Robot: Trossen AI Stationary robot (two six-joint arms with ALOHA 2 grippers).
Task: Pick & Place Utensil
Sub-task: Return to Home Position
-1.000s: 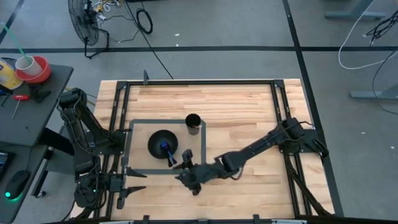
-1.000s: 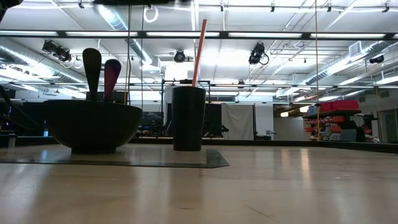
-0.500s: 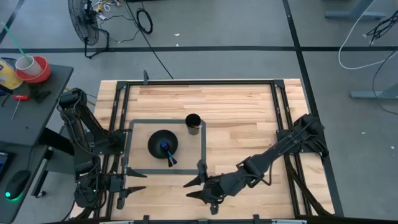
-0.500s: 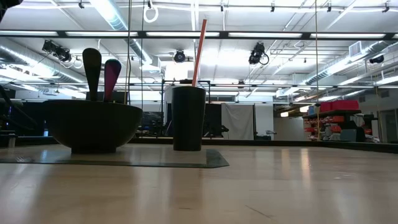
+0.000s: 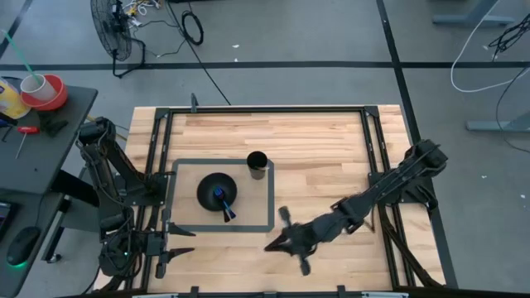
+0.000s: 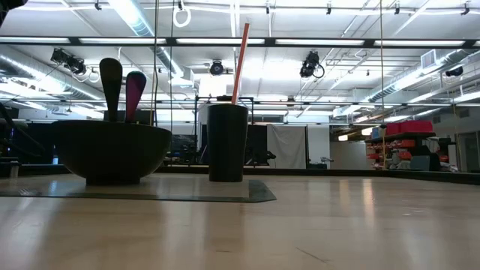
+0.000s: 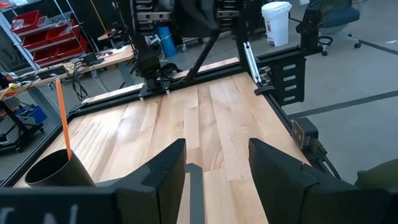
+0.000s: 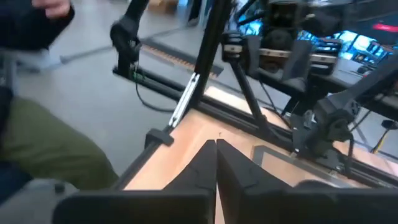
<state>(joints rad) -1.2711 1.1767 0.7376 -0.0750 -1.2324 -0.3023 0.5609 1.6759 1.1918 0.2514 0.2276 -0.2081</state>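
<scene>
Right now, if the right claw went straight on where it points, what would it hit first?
Probably nothing placed: the right claw points clear of the bowl, over bare table by the near left corner, so likely the frame rail there; depth is unclear.

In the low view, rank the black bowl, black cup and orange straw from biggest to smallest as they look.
1. black bowl, somewhat nearer the camera
2. black cup
3. orange straw, only its upper part showing

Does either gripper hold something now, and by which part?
Nothing is held. The left gripper is open over bare table; the right gripper has its fingers shut together, empty.
</scene>
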